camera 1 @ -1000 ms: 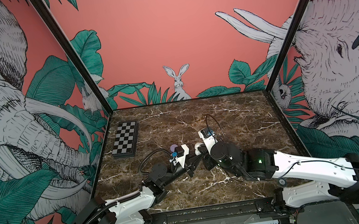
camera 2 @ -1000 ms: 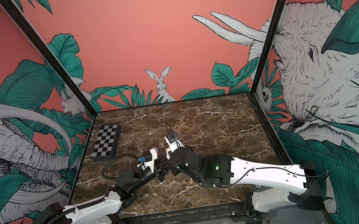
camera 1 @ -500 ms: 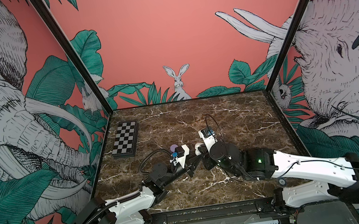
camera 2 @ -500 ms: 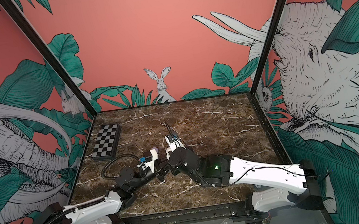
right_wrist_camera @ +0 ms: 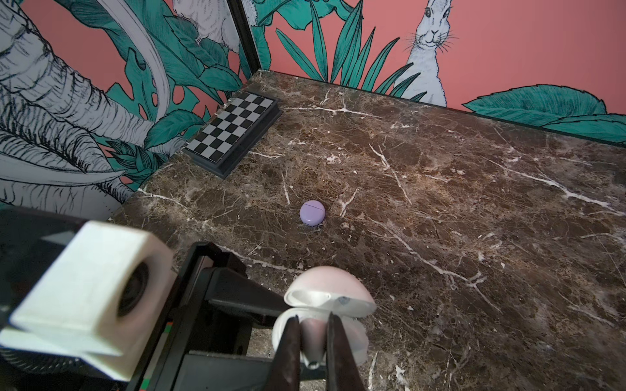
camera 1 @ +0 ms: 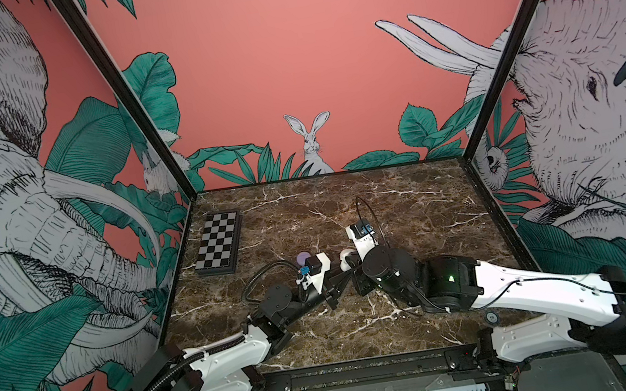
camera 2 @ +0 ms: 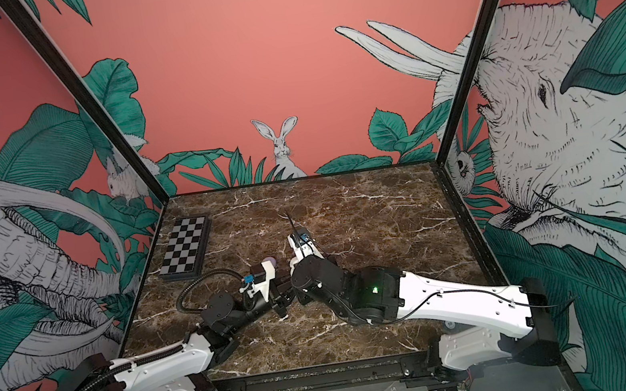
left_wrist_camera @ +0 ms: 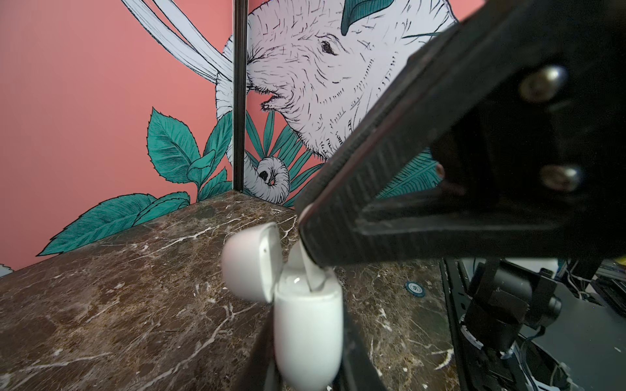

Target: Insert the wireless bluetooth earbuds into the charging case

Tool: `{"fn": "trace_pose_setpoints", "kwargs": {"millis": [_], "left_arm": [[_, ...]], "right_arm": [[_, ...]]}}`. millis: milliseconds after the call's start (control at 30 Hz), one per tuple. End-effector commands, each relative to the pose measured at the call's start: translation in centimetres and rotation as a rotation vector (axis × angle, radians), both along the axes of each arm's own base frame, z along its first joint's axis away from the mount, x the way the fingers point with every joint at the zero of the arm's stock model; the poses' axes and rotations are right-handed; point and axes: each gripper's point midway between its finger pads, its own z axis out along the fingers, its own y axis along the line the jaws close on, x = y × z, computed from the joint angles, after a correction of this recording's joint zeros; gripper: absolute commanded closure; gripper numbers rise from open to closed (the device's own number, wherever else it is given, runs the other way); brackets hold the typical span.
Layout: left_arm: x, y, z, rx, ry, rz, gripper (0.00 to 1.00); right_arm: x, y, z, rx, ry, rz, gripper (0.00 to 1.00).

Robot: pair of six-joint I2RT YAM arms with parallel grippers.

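Brown marble tabletop point(right_wrist_camera: 474, 169), jungle mural behind. The step in hand is insertion: the left gripper point(left_wrist_camera: 308, 367) clamps the white charging case point(left_wrist_camera: 306, 331), its lid point(left_wrist_camera: 252, 264) hinged back, and the right gripper point(right_wrist_camera: 313, 320) pinches a white earbud point(right_wrist_camera: 312, 352) whose stem enters the case mouth. Next, I judge: press straight down until seated, then release. Whether the other well is filled I cannot tell. A shut lilac case point(right_wrist_camera: 312, 212) lies between the folded chessboard point(right_wrist_camera: 233, 135) and the white case, contents hidden.
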Motion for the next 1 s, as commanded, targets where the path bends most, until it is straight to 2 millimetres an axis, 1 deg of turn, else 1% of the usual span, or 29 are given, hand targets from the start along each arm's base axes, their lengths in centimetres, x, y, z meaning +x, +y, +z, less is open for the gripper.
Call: {"fn": "trace_pose_setpoints", "kwargs": {"millis": [0,433,967], "left_arm": [[-1.31,0.68,3.61,-0.107,-0.113,-0.021,1.0],[-1.2,0.87,3.77,-0.115,-0.116,-0.008,1.0],[-1.11,1.0,3.75,-0.122,-0.113,0.0,1.0]], "right_arm": [[0.48,-0.7,-1.09,-0.045,0.031,-0.035,1.0],[0.69,-0.87,-1.59,-0.039,0.057,-0.045,1.0],[1.03,-1.61,-1.27,-0.011,0.06,-0.077,1.0]]}}
